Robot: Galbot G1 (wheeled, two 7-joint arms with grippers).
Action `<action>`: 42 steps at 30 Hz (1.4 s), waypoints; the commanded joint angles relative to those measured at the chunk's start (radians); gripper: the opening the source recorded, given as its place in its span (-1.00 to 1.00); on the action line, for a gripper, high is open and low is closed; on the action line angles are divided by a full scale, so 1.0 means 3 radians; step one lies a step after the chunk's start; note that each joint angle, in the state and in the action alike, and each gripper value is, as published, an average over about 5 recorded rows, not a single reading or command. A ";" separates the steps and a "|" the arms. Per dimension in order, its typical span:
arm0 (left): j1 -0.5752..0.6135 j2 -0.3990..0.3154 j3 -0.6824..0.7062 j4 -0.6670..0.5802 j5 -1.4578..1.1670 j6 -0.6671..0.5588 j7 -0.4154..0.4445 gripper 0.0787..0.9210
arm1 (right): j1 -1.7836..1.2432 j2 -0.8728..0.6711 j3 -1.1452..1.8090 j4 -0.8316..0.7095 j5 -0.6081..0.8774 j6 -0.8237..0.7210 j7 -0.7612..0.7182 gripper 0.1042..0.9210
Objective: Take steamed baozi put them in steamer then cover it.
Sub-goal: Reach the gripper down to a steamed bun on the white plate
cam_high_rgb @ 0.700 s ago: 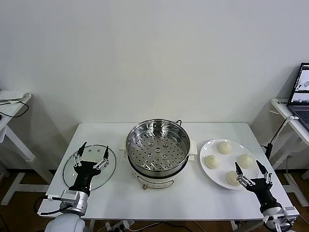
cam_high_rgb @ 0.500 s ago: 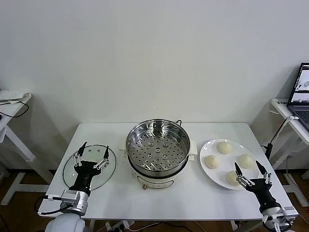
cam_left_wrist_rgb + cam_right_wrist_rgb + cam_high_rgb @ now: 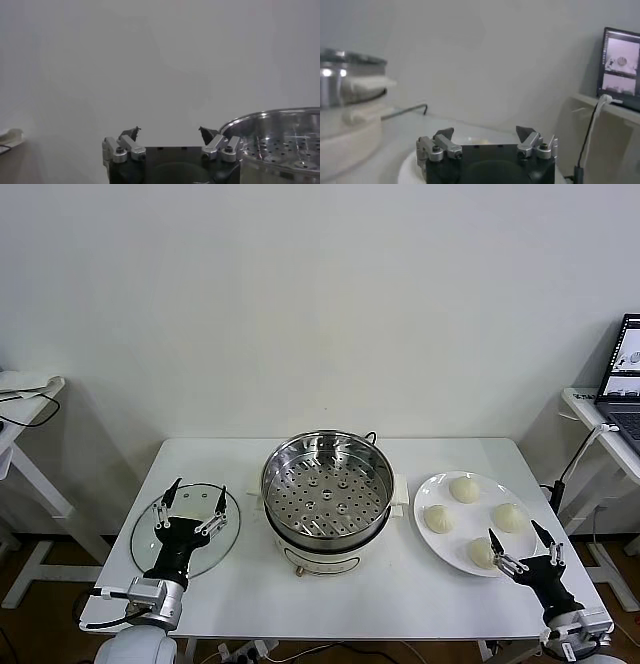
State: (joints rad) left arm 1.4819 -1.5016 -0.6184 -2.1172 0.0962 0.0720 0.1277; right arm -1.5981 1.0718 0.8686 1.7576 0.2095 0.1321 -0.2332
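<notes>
White table (image 3: 230, 584) with the steamer (image 3: 326, 489) at centre; glass lid (image 3: 140, 536) at 9 o'clock, plate (image 3: 440, 546) bearing 4 steamed baozi (image 3: 465, 489) at 3 o'clock. Left gripper (image 3: 191, 504) wide above the lid; right gripper (image 3: 520, 540) wide at the plate's 5 o'clock rim

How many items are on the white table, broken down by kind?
Steamed baozi: 4, all on the plate
Plate: 1
Steamer: 1
Glass lid: 1
Total: 7
</notes>
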 commanded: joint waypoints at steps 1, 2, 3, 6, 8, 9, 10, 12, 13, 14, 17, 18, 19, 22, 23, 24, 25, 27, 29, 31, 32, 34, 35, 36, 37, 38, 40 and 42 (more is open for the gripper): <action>0.0006 0.0001 0.0000 -0.0010 -0.0003 -0.0008 0.0002 0.77 | 0.0004 -0.0304 0.0009 -0.0209 -0.0359 0.0022 -0.0038 0.76; 0.0010 0.0002 -0.0003 -0.0016 -0.0004 -0.0009 0.0003 0.77 | 0.0006 -0.0372 0.0013 -0.0250 -0.0415 0.0018 -0.0060 0.76; 0.0014 0.0005 -0.0004 -0.0025 -0.0005 -0.0010 0.0003 0.77 | 0.0006 -0.0446 0.0016 -0.0291 -0.0488 0.0016 -0.0089 0.76; 0.0029 0.0014 -0.0003 -0.0056 -0.0007 -0.0010 0.0003 0.77 | 0.0001 -0.0710 0.0030 -0.0411 -0.0724 0.0011 -0.0199 0.76; 0.0041 0.0020 -0.0001 -0.0080 -0.0007 -0.0009 0.0004 0.77 | 0.0003 -0.0914 0.0047 -0.0499 -0.0867 0.0009 -0.0299 0.76; 0.0047 0.0022 -0.0001 -0.0091 -0.0007 -0.0009 0.0004 0.77 | 0.0011 -0.1016 0.0057 -0.0545 -0.0924 0.0008 -0.0360 0.76; 0.0052 0.0023 0.0000 -0.0100 -0.0007 -0.0010 0.0004 0.77 | 0.0023 -0.1107 0.0067 -0.0588 -0.0970 0.0007 -0.0420 0.76; 0.0060 0.0024 0.0000 -0.0111 -0.0006 -0.0014 0.0005 0.77 | 0.0068 -0.1283 0.0081 -0.0661 -0.1053 -0.0006 -0.0558 0.76; 0.0064 0.0024 0.0000 -0.0114 -0.0006 -0.0017 0.0005 0.77 | 0.0101 -0.1371 0.0085 -0.0697 -0.1089 -0.0016 -0.0641 0.76; 0.0067 0.0023 0.0001 -0.0116 -0.0006 -0.0020 0.0005 0.77 | 0.0138 -0.1456 0.0087 -0.0728 -0.1119 -0.0029 -0.0725 0.76; 0.0073 0.0022 0.0010 -0.0119 -0.0006 -0.0028 0.0005 0.77 | 0.0292 -0.1716 0.0061 -0.0840 -0.1178 -0.0060 -0.1039 0.76; 0.0073 0.0021 0.0014 -0.0121 -0.0006 -0.0029 0.0005 0.77 | 0.0362 -0.1796 0.0031 -0.0888 -0.1193 -0.0058 -0.1155 0.76; 0.0073 0.0020 0.0018 -0.0123 -0.0007 -0.0030 0.0005 0.77 | 0.0458 -0.1884 -0.0021 -0.0950 -0.1204 -0.0050 -0.1268 0.76; 0.0070 0.0014 0.0026 -0.0138 -0.0006 -0.0029 0.0005 0.77 | 0.0861 -0.2127 -0.0306 -0.1159 -0.1230 -0.0026 -0.1599 0.76; 0.0069 0.0012 0.0026 -0.0145 -0.0007 -0.0028 0.0005 0.77 | 0.1041 -0.2206 -0.0439 -0.1231 -0.1235 -0.0024 -0.1706 0.76; 0.0069 0.0011 0.0025 -0.0152 -0.0006 -0.0027 0.0005 0.77 | 0.1248 -0.2275 -0.0585 -0.1302 -0.1239 -0.0022 -0.1821 0.76; 0.0068 0.0010 0.0022 -0.0161 -0.0006 -0.0028 0.0005 0.77 | 0.1466 -0.2337 -0.0739 -0.1378 -0.1241 -0.0009 -0.1932 0.76; 0.0067 0.0009 0.0012 -0.0174 -0.0007 -0.0028 0.0004 0.77 | 0.1990 -0.2442 -0.1177 -0.1550 -0.1245 0.0029 -0.2160 0.76; 0.0066 0.0010 0.0001 -0.0189 -0.0007 -0.0028 0.0003 0.77 | 0.2578 -0.2504 -0.1689 -0.1738 -0.1227 0.0074 -0.2392 0.76; 0.0063 0.0011 -0.0008 -0.0203 -0.0008 -0.0024 0.0003 0.77 | 0.3215 -0.2518 -0.2335 -0.1894 -0.1184 0.0090 -0.2613 0.76; 0.0062 0.0010 -0.0010 -0.0210 -0.0008 -0.0023 0.0003 0.77 | 0.3539 -0.2506 -0.2648 -0.1958 -0.1155 0.0085 -0.2729 0.76; 0.0059 0.0000 -0.0012 -0.0222 -0.0008 -0.0020 0.0002 0.77 | 0.4107 -0.2452 -0.3243 -0.2056 -0.1112 0.0058 -0.2930 0.76; 0.0058 -0.0007 -0.0011 -0.0228 -0.0008 -0.0019 0.0001 0.77 | 0.4399 -0.2408 -0.3504 -0.2115 -0.1096 0.0041 -0.3030 0.76; 0.0058 -0.0016 -0.0008 -0.0232 -0.0008 -0.0018 0.0001 0.77 | 0.4634 -0.2356 -0.3746 -0.2176 -0.1084 0.0027 -0.3106 0.76; 0.0058 -0.0025 -0.0005 -0.0235 -0.0007 -0.0017 0.0001 0.77 | 0.4841 -0.2297 -0.3945 -0.2253 -0.1083 0.0018 -0.3177 0.76; 0.0059 -0.0034 -0.0001 -0.0238 -0.0006 -0.0016 0.0000 0.77 | 0.5039 -0.2221 -0.4135 -0.2339 -0.1086 0.0011 -0.3243 0.76; 0.0060 -0.0050 0.0005 -0.0241 -0.0004 -0.0014 0.0000 0.77 | 0.5277 -0.2062 -0.4375 -0.2516 -0.1103 0.0001 -0.3354 0.76; 0.0062 -0.0059 0.0008 -0.0245 -0.0003 -0.0012 0.0000 0.77 | 0.5418 -0.1903 -0.4480 -0.2667 -0.1142 -0.0020 -0.3464 0.76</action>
State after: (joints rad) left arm 1.5004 -1.5167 -0.6173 -2.1890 0.0941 0.0680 0.1281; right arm -0.3238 0.4783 -0.1328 1.0880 -0.1349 0.1264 -1.1124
